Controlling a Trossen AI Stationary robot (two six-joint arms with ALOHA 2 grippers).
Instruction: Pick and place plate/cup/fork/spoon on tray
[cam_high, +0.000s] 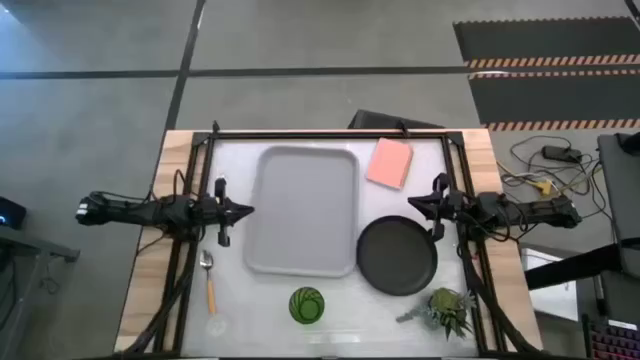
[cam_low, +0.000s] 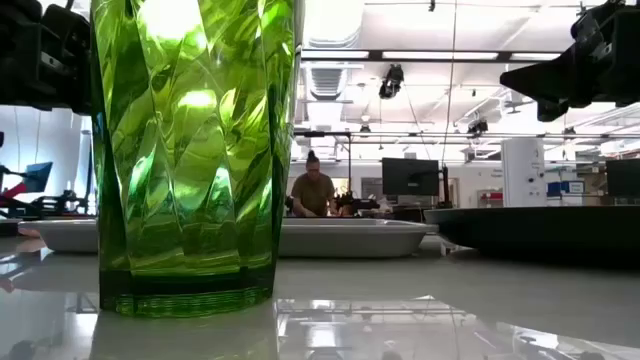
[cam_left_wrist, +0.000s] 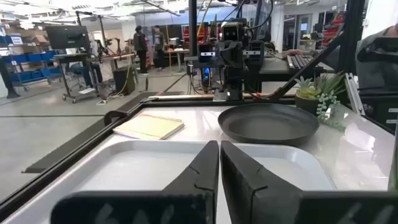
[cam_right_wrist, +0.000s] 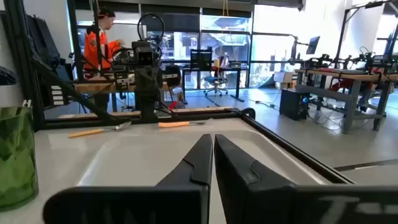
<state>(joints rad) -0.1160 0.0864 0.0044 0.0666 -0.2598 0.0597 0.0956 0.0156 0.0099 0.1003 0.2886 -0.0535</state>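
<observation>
The light-grey tray (cam_high: 303, 210) lies mid-table. The black plate (cam_high: 397, 255) rests on the table by the tray's right near corner. The green cup (cam_high: 307, 305) stands upright near the front edge and fills the low view (cam_low: 190, 150). The spoon (cam_high: 208, 280) lies left of the tray, bowl toward the far side. The fork (cam_right_wrist: 180, 123) lies left of the tray near my left arm. My left gripper (cam_high: 248, 211) is shut and empty above the tray's left rim. My right gripper (cam_high: 412, 203) is shut and empty, between the pink pad and the plate's far edge.
A salmon-pink pad (cam_high: 390, 162) lies at the far right of the tray. A small leafy plant (cam_high: 445, 310) stands near the front right corner. A black frame rail (cam_high: 330, 132) runs along the far edge. People stand in the room beyond.
</observation>
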